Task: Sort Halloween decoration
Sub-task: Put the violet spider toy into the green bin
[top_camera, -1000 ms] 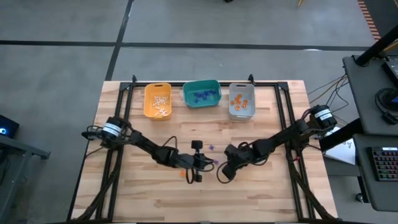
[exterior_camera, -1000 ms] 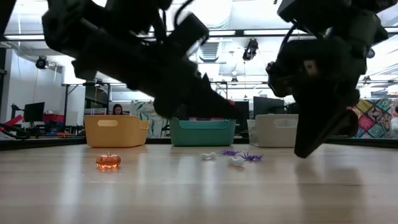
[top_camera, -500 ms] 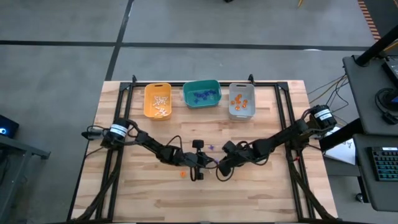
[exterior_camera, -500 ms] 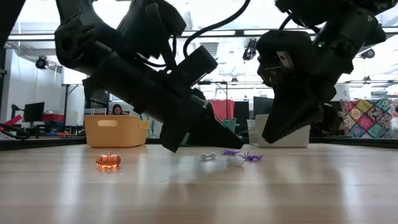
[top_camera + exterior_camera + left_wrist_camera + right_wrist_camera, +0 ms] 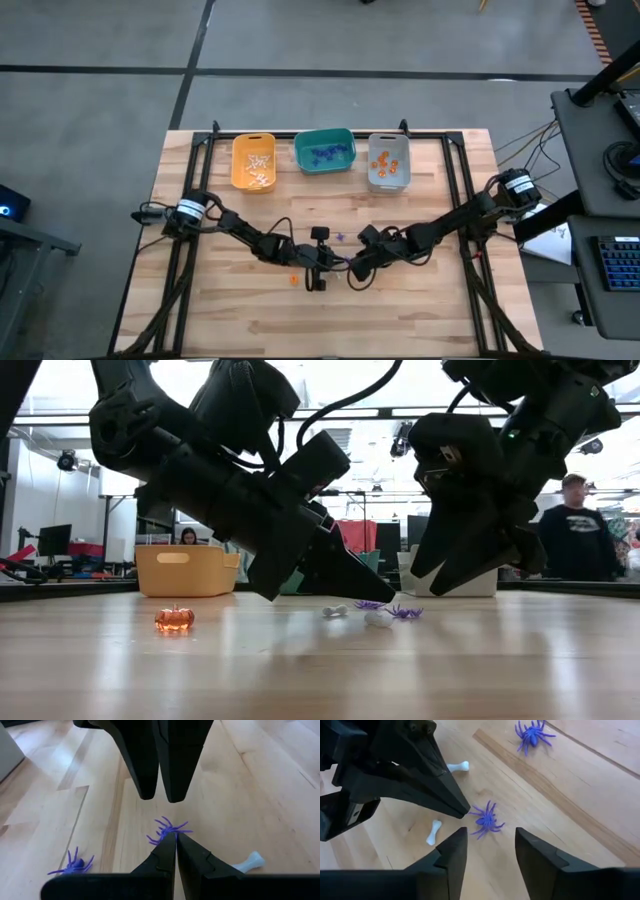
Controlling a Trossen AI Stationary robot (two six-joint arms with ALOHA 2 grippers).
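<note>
The Halloween decoration left on the wooden table is a purple spider (image 5: 167,829) (image 5: 487,820), a second spider (image 5: 534,734), two white bones (image 5: 434,831) (image 5: 457,767) and an orange pumpkin (image 5: 174,618). My left gripper (image 5: 176,838) (image 5: 345,263) is shut and slants down, with its tip at the first spider. My right gripper (image 5: 491,833) (image 5: 445,582) hangs open just above that spider, one finger on each side, touching nothing. My left gripper's shut fingertips (image 5: 464,812) stand at the legs of the purple spider (image 5: 161,838), slanting down from the table's left. The spider lies flat on the table. Whether the tips touch it, I cannot tell.
Three bins stand along the far edge: yellow (image 5: 254,160) with white pieces, teal (image 5: 324,150) with purple-blue ones, grey (image 5: 388,160) with orange ones. The pumpkin (image 5: 294,280) lies left of both grippers. A person (image 5: 575,540) stands beyond the table.
My right gripper has opened and tipped its fingers, moving a little toward the table's left, over the spider. My left gripper has come down, bringing its shut tip to the spider.
</note>
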